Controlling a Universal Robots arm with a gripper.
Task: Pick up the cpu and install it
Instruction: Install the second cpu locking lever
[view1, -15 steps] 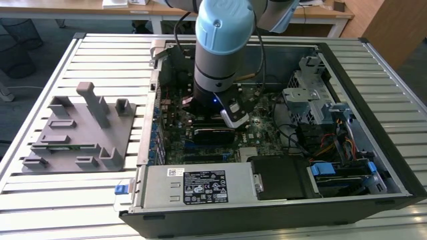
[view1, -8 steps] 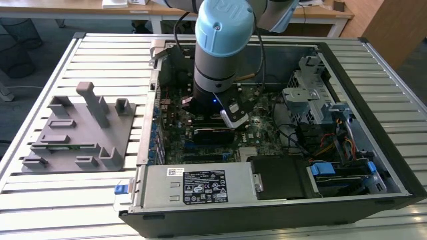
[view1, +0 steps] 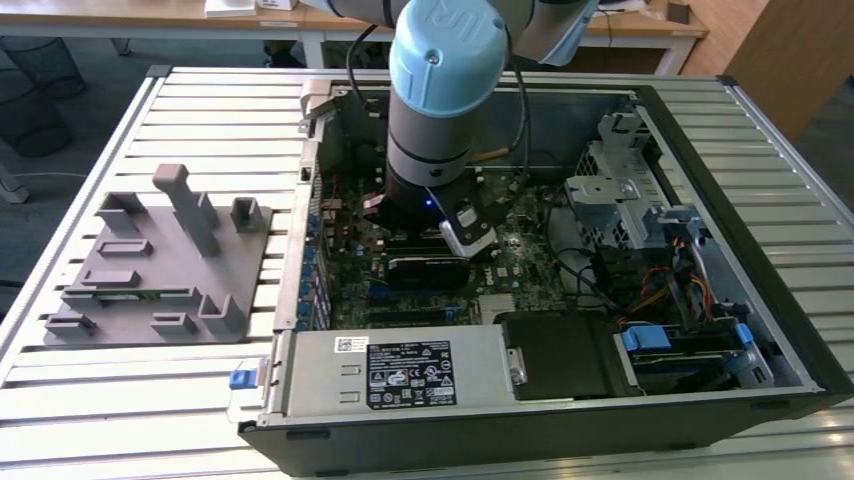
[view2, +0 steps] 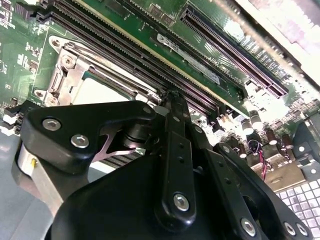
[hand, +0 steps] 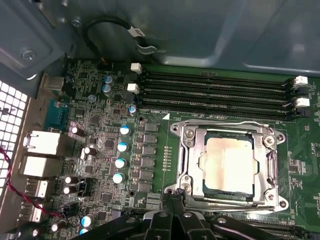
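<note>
Slatted metal tabletop (view1: 160, 400) carries an open computer case (view1: 747, 390) and, on the exterior view's left, a grey fixture (view1: 154, 265) with upright blocks. Behind it stand wooden desks (view1: 641, 30). Coming from the top of the exterior view, the arm (view1: 441, 90) drops almost straight down into the case, its blue-capped joint uppermost and its wrist low over the motherboard (view1: 400, 290), with a small blue light glowing at the wrist. In the first wrist view the cpu (hand: 229, 165) lies flat inside the socket frame (hand: 227, 165) on the board, just beside the memory slots (hand: 215, 92), its pale metal top bare. The gripper (hand: 175, 215) sits at the socket's edge in that view, its black linkage close to the frame; in the second wrist view the gripper (view2: 167, 100) hangs near the slots beside the socket, holding nothing I can see. Its fingers are together.
</note>
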